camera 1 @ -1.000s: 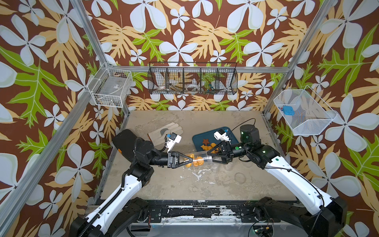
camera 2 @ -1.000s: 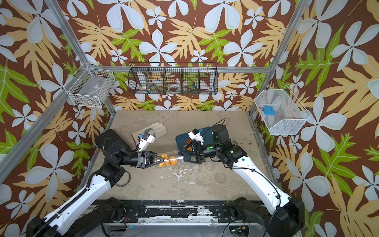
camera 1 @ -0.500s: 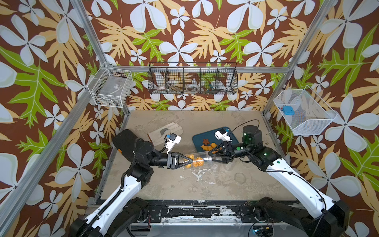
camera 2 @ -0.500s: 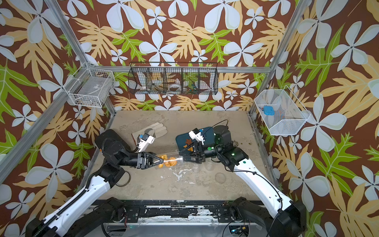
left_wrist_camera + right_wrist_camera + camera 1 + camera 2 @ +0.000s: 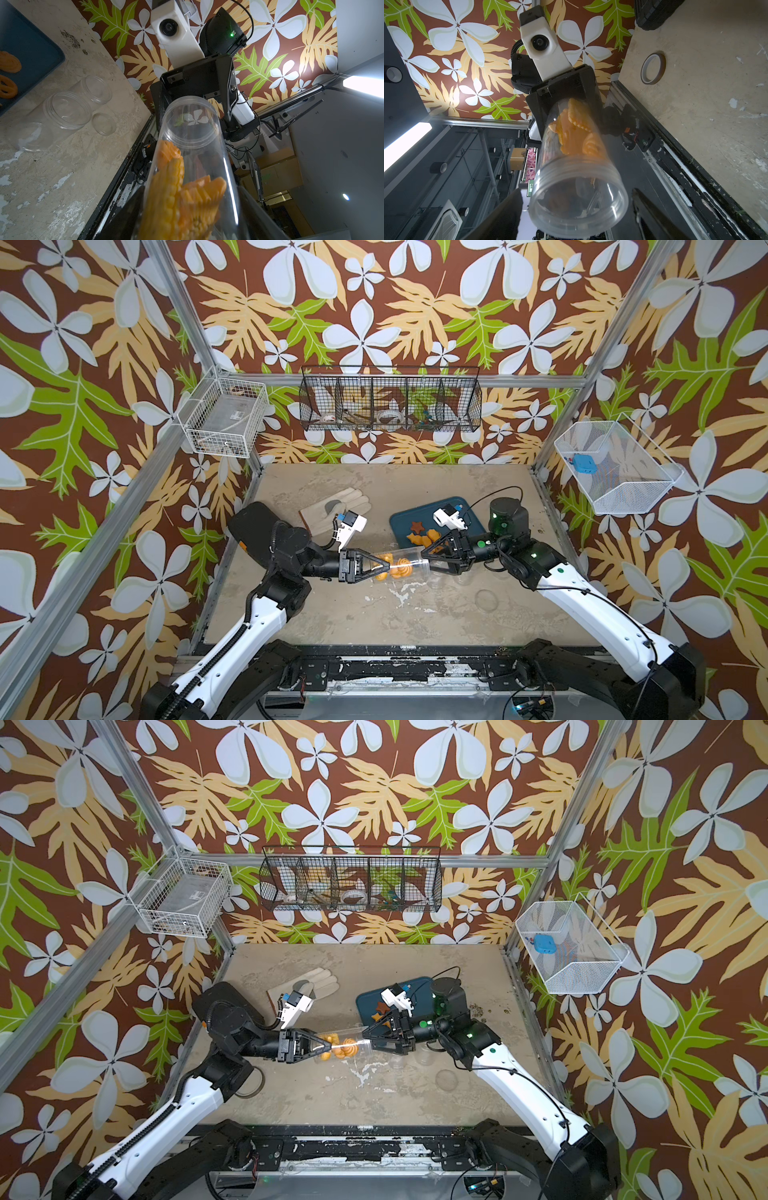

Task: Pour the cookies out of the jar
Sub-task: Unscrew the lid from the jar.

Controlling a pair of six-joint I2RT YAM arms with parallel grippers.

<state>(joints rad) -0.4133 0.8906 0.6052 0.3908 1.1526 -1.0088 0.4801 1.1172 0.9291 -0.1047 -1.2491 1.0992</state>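
Observation:
A clear tube-shaped jar (image 5: 409,568) hangs level above the table between my two arms. Orange and yellow cookies (image 5: 397,566) sit inside it, bunched toward the left end. The left gripper (image 5: 386,566) is shut on that end, its fingers (image 5: 251,207) pressed to the wall on both sides. My right gripper (image 5: 424,560) is open and straddles the jar's threaded end (image 5: 577,207); a gap shows beside the right finger (image 5: 641,199). More cookies (image 5: 419,533) lie on the blue tray (image 5: 401,516) behind the right gripper.
A pale work glove (image 5: 334,510) lies behind the left arm. Two empty clear jars (image 5: 66,110) and a clear round lid (image 5: 486,600) rest on the table under and beside the right arm. A tape roll (image 5: 249,1081) sits by the left arm's base. Wire baskets hang on the walls.
The right wrist has shifted slightly at the jar's threaded end. The left arm and the jar have kept their place.

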